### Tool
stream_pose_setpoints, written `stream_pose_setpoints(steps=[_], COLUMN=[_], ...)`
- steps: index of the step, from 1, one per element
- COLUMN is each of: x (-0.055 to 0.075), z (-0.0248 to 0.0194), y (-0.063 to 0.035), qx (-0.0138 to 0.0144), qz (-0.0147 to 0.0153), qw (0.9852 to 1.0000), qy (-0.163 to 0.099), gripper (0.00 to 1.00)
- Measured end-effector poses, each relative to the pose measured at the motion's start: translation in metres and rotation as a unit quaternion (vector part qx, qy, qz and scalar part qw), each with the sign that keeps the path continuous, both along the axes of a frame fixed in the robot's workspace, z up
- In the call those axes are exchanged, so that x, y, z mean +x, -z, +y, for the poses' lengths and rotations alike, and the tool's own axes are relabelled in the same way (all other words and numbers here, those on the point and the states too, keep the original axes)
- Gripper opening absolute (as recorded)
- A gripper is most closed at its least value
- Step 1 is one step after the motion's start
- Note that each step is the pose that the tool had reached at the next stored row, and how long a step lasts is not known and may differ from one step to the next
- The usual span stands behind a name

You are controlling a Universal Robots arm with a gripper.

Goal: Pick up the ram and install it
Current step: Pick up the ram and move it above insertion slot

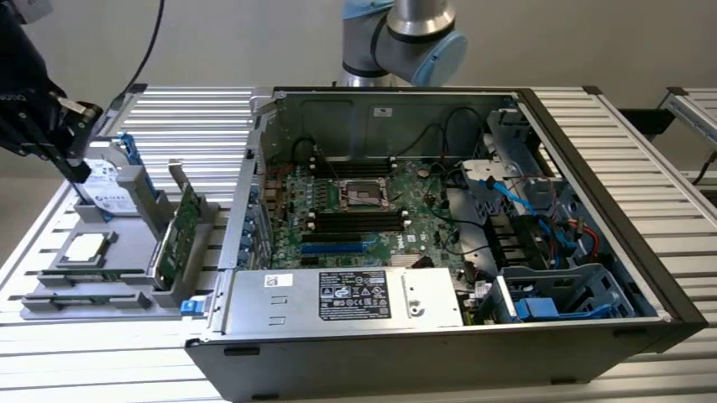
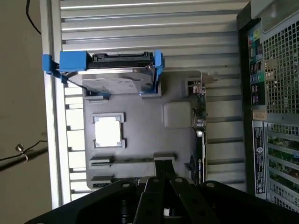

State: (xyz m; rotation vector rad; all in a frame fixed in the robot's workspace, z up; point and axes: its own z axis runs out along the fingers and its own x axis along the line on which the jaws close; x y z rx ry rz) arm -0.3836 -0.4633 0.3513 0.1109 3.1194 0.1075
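My black gripper (image 1: pixel 79 175) hangs over the far end of the grey parts tray (image 1: pixel 129 218) at the exterior view's left, beside the open computer case (image 1: pixel 583 168). Its fingers (image 2: pixel 159 186) meet at a narrow tip, the gripper (image 2: pixel 164 163) shut with nothing visible between them. Below that tip a thin dark strip (image 2: pixel 140 159) runs along the tray's long groove. It may be the ram on edge, but no green board or chips show. The black memory slots (image 1: pixel 358 220) lie on the motherboard beside the processor socket (image 1: pixel 364 193).
The tray also holds a hard drive in a blue bracket (image 2: pixel 117 77), a processor (image 2: pixel 108 130) and an upright green expansion card (image 1: pixel 180 231). A power supply (image 1: pixel 348 294) and a blue drive cage (image 1: pixel 560 294) stand along the case's near side. Ribbed metal table (image 1: pixel 650 151) surrounds everything.
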Motion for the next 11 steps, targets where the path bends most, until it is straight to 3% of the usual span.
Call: stream_pose_setpoints(steps=[5, 11], x=[-0.014, -0.029], z=[-0.0131, -0.0252], y=[0.0062, 0.014], qx=[0.0, 0.0], qz=[0.0023, 0.0088], qw=[1.0, 1.0], qy=[0.0, 0.0], gripper=[0.11, 0.11])
